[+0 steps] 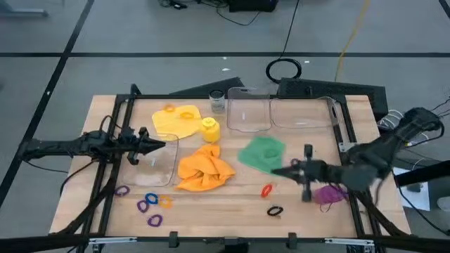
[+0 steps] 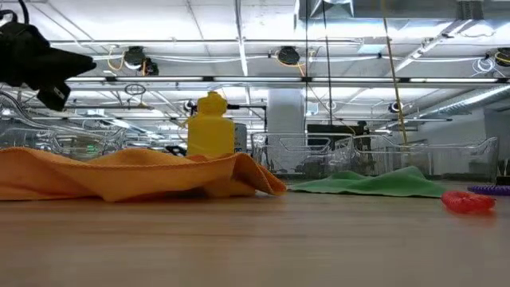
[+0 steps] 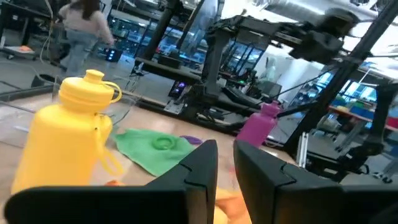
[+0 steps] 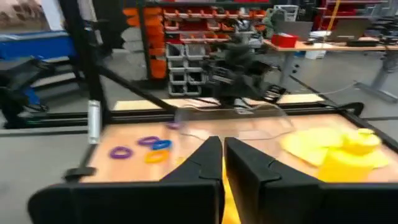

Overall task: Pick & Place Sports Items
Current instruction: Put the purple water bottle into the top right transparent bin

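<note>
You are looking at a light wooden desk [image 1: 232, 204] standing on a grey floor [image 1: 140, 28] marked with dark lines, where black cables [image 1: 283, 69] lie coiled. Overhead, a white ceiling [image 2: 239, 20] carries pipes and lamps. Behind, note the shelving with red and orange bins [image 4: 186, 37], a workbench [image 4: 323, 46], and a person [image 3: 78, 31] standing.

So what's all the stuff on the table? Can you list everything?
orange cloth: one, crumpled, table middle
green cloth: one, right of the orange one
yellow cloth: one, far left part
yellow bottle: one, upright beside the yellow cloth
purple bottle: one, upright under the right arm
elastic rings: about eight; purple, blue, orange near front left; red, black front right
clear boxes: three
glass jar: one, clear
left gripper: nearly shut, empty, over left box
right gripper: shut, empty
</note>
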Controlling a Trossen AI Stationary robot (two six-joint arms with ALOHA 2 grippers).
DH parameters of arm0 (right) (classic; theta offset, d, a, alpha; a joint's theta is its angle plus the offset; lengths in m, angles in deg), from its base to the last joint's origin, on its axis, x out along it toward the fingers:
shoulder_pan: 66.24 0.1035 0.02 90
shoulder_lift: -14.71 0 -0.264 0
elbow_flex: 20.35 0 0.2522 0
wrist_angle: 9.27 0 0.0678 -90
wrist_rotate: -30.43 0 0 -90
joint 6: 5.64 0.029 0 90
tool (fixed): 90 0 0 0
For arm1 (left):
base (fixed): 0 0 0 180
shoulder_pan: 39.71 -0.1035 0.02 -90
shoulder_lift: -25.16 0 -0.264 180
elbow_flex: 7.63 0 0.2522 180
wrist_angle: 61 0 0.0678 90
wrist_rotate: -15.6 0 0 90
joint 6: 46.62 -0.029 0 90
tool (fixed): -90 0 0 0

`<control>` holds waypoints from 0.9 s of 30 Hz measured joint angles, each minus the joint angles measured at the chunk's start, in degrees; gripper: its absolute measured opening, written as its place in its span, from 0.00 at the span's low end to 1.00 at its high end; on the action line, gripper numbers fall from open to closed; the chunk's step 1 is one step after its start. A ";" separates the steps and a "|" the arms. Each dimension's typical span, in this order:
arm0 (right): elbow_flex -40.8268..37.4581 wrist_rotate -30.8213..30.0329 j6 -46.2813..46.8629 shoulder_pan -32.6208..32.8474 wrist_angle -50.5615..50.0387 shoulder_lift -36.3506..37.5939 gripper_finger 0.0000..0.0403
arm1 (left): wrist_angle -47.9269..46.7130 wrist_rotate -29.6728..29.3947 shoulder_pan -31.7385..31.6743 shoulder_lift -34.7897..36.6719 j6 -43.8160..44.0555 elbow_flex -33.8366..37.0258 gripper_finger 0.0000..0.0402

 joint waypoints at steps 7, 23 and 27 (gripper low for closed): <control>0.06 -10.06 9.12 11.37 0.13 -3.40 0.00 | 0.03 -0.01 -0.02 0.00 4.44 0.00 0.12; 0.08 -14.16 11.26 16.79 -7.04 -3.53 0.00 | 8.34 -0.03 -0.02 0.00 -8.64 0.00 0.12; 0.08 -1.89 11.25 11.41 -15.08 -0.24 0.00 | 9.41 -0.23 0.00 0.00 -17.10 0.00 0.12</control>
